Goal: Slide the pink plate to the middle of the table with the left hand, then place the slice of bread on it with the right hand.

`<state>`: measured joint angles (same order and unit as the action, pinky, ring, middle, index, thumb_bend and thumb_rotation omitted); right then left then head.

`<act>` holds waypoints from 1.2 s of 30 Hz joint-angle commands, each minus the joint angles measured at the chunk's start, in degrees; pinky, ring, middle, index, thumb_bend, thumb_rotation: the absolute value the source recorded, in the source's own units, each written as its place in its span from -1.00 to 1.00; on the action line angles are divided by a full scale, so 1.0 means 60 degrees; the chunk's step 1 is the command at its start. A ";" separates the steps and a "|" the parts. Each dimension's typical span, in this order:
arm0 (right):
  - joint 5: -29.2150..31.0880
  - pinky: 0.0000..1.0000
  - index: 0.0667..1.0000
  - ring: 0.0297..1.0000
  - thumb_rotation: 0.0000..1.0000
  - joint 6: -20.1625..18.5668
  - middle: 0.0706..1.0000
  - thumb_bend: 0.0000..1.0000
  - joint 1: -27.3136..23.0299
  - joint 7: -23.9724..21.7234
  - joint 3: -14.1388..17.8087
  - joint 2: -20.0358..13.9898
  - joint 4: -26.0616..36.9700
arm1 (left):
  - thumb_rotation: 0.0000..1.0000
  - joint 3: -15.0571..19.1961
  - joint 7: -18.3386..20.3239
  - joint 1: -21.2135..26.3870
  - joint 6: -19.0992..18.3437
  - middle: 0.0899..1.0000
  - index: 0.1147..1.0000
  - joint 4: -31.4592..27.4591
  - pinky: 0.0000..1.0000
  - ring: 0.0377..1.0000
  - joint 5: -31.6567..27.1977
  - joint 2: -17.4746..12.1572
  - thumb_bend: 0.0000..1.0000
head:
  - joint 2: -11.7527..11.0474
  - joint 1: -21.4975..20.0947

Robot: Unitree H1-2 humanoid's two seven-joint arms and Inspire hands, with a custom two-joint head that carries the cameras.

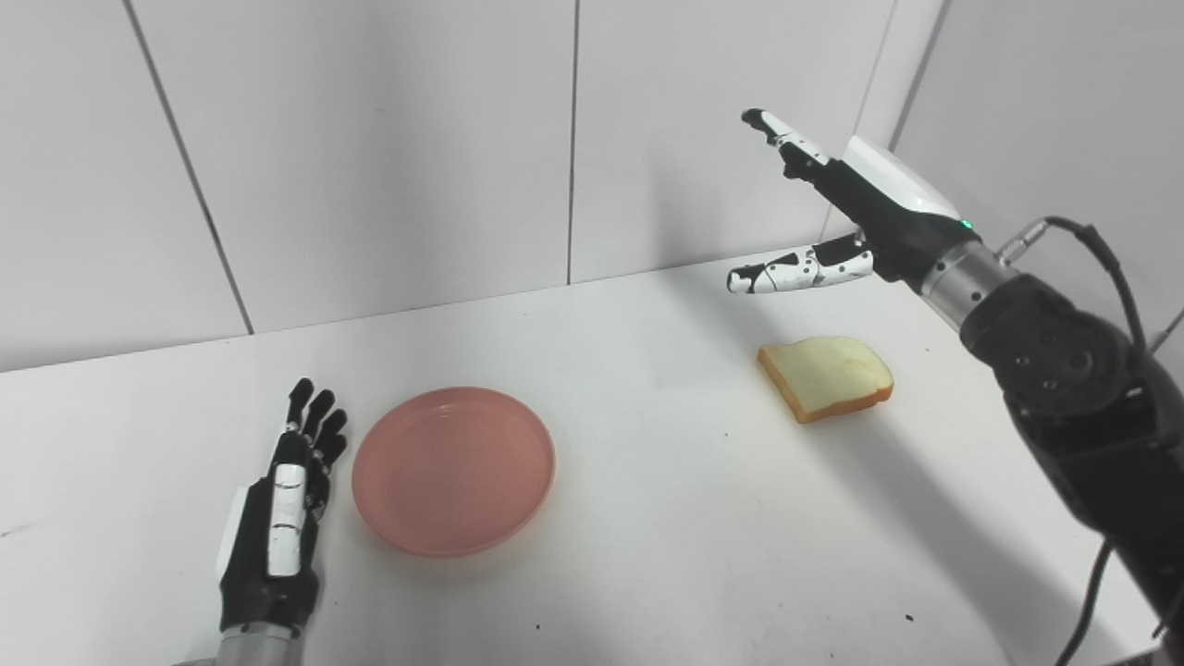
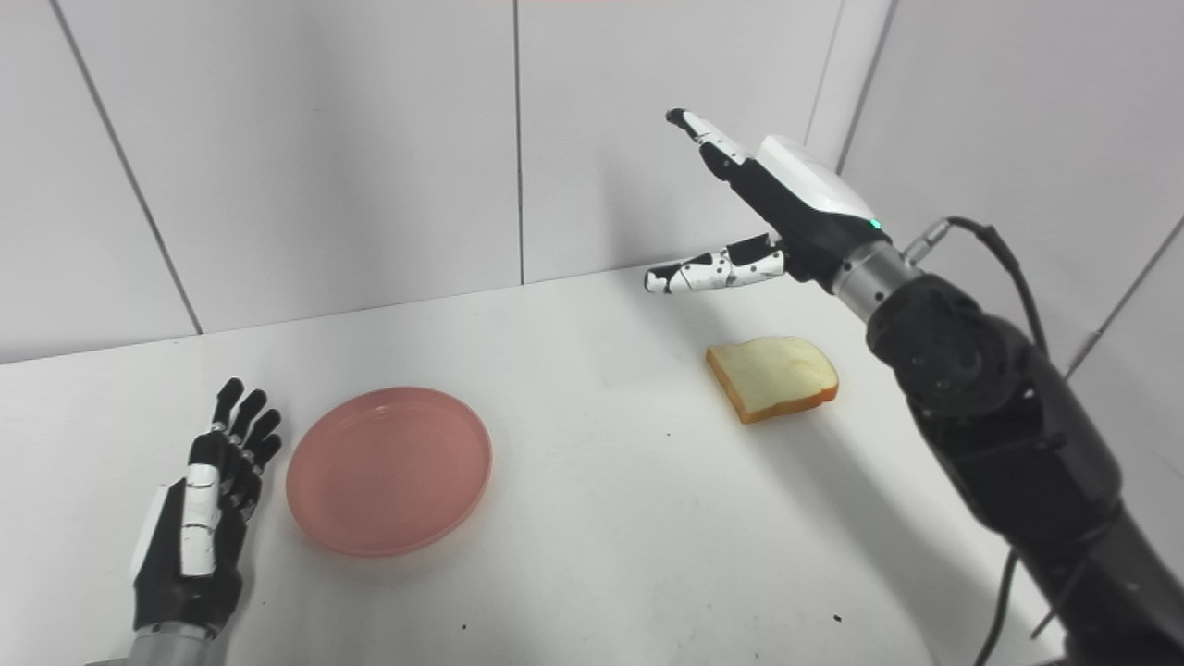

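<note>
A round pink plate [image 1: 453, 470] lies flat on the white table [image 1: 647, 518], left of its middle. My left hand [image 1: 282, 518] is open and empty, edge-on just left of the plate, a small gap between them. A slice of bread [image 1: 826, 376] with a brown crust lies flat on the right side of the table. My right hand [image 1: 832, 208] is open and empty, raised well above the table behind the bread, fingers and thumb spread apart and pointing left.
White panelled walls [image 1: 388, 157] close the table at the back and right. The right arm [image 1: 1073, 388] and its cable [image 1: 1101, 259] stand over the table's right edge. A few dark specks mark the tabletop.
</note>
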<state>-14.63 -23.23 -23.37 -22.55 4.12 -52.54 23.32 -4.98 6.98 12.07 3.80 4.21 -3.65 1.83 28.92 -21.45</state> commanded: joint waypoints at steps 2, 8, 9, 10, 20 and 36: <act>-0.0266 0.77 0.98 0.91 -0.35 -0.0109 0.94 1.00 -0.0389 -0.0306 0.0093 -0.0608 0.0090 | 0.99 0.0069 0.0151 0.0188 0.0253 0.95 0.98 -0.0280 0.91 0.91 -0.0155 -0.0128 0.53 | 0.0012 -0.0056; -0.0466 0.82 1.00 0.98 -0.56 -0.0444 1.00 1.00 -0.0283 -0.1660 -0.0334 -0.1610 -0.0503 | 0.98 0.0187 0.0467 0.0248 0.0115 0.94 0.95 -0.0205 0.89 0.91 -0.0683 -0.0299 0.46 | 0.0028 -0.0335; -0.0641 0.76 1.00 0.94 -0.54 -0.0443 1.00 1.00 -0.0309 -0.1821 -0.0527 -0.1732 -0.0638 | 0.95 0.0209 0.0482 0.0250 0.0094 0.93 0.93 -0.0201 0.88 0.90 -0.0717 -0.0318 0.47 | 0.0033 -0.0345; -0.0776 0.72 1.00 0.91 -0.52 -0.0392 1.00 1.00 -0.0342 -0.1929 -0.0690 -0.1802 -0.0779 | 0.94 0.0231 0.0500 0.0242 0.0086 0.93 0.93 -0.0197 0.88 0.90 -0.0752 -0.0339 0.48 | 0.0049 -0.0393; -0.1505 0.63 1.00 0.88 -0.37 0.0284 1.00 1.00 -0.0965 -0.2467 -0.1937 -0.1727 -0.2665 | 0.89 0.0317 0.0735 0.0135 -0.0456 0.95 0.92 -0.0533 0.95 0.93 -0.1392 -0.0414 0.47 | 0.0196 -0.0399; -0.2974 0.86 1.00 1.00 -0.29 0.1833 1.00 1.00 -0.1523 -0.2108 -0.3069 -0.1124 -0.4953 | 0.86 0.0383 0.0913 -0.0042 -0.1243 1.00 0.97 -0.1056 1.00 0.97 -0.1902 -0.0395 0.40 | 0.0367 -0.0337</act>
<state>-30.92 -14.79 -29.75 -37.50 -15.09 -57.78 -6.74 -2.89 12.24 11.03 -3.98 0.11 -14.41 -0.74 31.03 -23.55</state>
